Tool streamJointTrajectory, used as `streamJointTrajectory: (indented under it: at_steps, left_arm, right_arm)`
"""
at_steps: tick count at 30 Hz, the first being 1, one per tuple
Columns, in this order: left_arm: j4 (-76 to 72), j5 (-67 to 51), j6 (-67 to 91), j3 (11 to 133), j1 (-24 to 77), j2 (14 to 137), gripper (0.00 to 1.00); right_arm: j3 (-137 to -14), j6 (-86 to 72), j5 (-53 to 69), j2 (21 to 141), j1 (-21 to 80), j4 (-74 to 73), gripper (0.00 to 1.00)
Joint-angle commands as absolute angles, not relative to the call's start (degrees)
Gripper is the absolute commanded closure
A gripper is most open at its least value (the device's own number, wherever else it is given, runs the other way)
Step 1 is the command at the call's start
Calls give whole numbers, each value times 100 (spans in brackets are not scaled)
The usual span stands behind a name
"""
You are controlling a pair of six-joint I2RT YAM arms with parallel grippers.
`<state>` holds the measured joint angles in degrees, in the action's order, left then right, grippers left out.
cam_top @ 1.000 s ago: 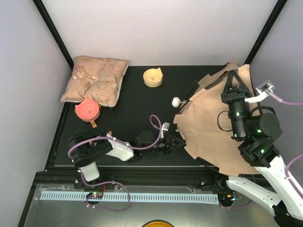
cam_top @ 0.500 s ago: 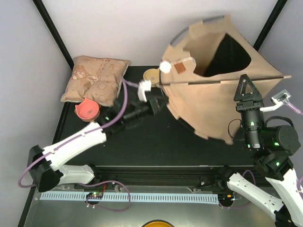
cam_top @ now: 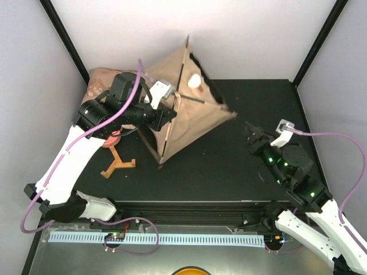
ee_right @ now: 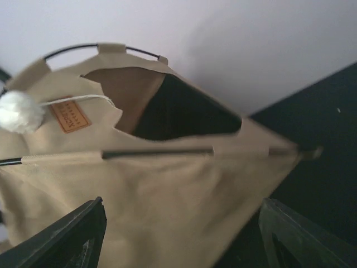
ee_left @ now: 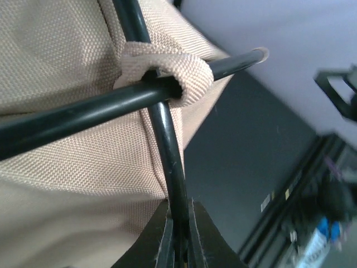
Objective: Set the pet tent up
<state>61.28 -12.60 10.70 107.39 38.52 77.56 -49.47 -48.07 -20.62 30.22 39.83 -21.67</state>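
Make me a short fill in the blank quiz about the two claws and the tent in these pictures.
The left claw is shut on a black ___ of the tent.
The right claw is ___ and holds nothing.
The ball hanging on the tent is ___.
Missing: pole; open; white.

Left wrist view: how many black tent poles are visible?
2. One pole crosses through the tent's fabric loop; the second pole runs down into the shut left gripper. Others may be hidden.
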Motion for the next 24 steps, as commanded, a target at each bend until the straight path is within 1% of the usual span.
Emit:
streamJointTrajectory:
  at_steps: [1,4,7,10,11,15,17,19,20,22,24]
  left_arm:
    - [7246,-2232,-179,10889,3834,7766,98]
    - [7377,-2432,-417,10697,3851,7753,99]
    - [7398,-2672,-550,10580,3944,7747,99]
    - [7428,-2695,-698,10597,4140,7781,99]
    - [7433,-2615,-728,10618,4208,7806,98]
    - [7520,-1960,-990,10763,4583,7997,98]
    - [7527,-1673,-1148,10847,4807,8130,96]
    - [7539,-1456,-1200,11024,4904,8304,94]
    - [7547,-1375,-1248,11109,4924,8389,93]
    - [7484,-1024,-1446,11224,4996,8508,86]
    - [7228,-292,-1747,11097,5181,8485,85]
  right_arm:
    - [-4646,-3290,-1161,2723,3992,-2068,22]
    - [-4685,-1738,-494,2701,3999,-2084,22]
    - [-4806,-313,323,2901,4006,-2308,27]
    - [-4950,694,1107,3277,4000,-2640,38]
    - [-5020,777,1226,3420,4006,-2722,39]
    - [-5277,837,1759,3786,4008,-2782,39]
    - [-5318,847,2267,3857,4008,-2678,41]
    - [-5381,739,2434,3913,4006,-2602,41]
    - [-5448,681,2332,3927,4008,-2594,41]
    - [-5575,609,1845,3895,4008,-2658,41]
    - [-5730,718,1498,3814,4004,-2793,41]
